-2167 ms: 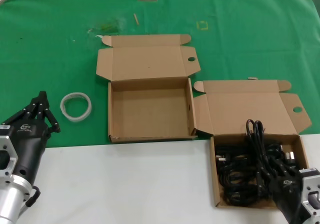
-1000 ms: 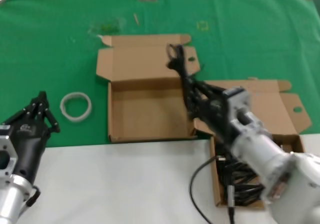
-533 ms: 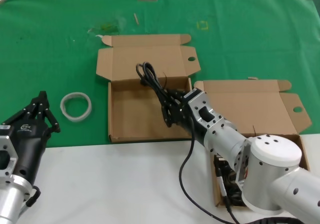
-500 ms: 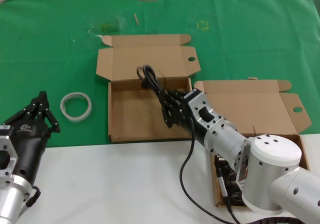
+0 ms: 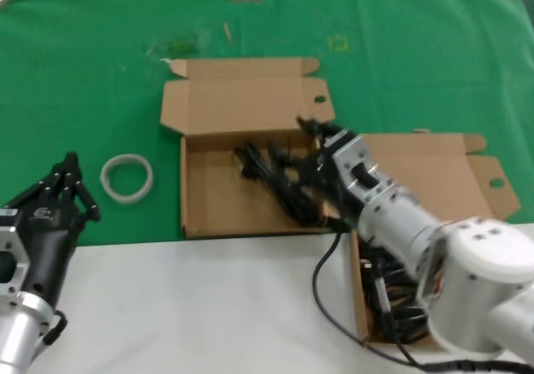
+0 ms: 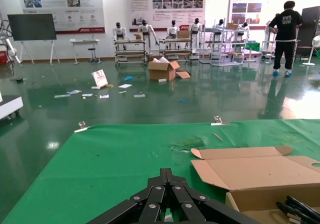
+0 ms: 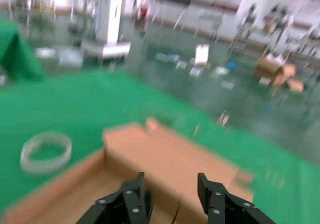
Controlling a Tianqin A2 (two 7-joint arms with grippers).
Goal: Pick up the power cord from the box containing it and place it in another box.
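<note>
The power cord (image 5: 279,180) lies as a black bundle inside the left cardboard box (image 5: 213,215), whose lid has a small hole by a narrow flap. My right arm's own cable trails over that box's front corner, across the white table, past the right box (image 5: 417,169). That box has a wide holed flap and holds more black cords (image 5: 392,307). My right gripper (image 5: 307,153) is open over the left box's right side, right by the cord; the wrist view shows its jaws (image 7: 170,186) apart and empty. My left gripper (image 5: 71,184) is shut and parked at the left, shown (image 6: 169,176) in the left wrist view.
A white ring (image 5: 127,176) lies on the green cloth (image 5: 83,73) left of the left box; it also shows in the right wrist view (image 7: 45,151). The white table (image 5: 192,307) runs along the front. My right arm covers much of the right box.
My right gripper carried the cord from the right box over to the left box, lowered it and opened. The cord now lies in the left box. The left arm has not moved.
</note>
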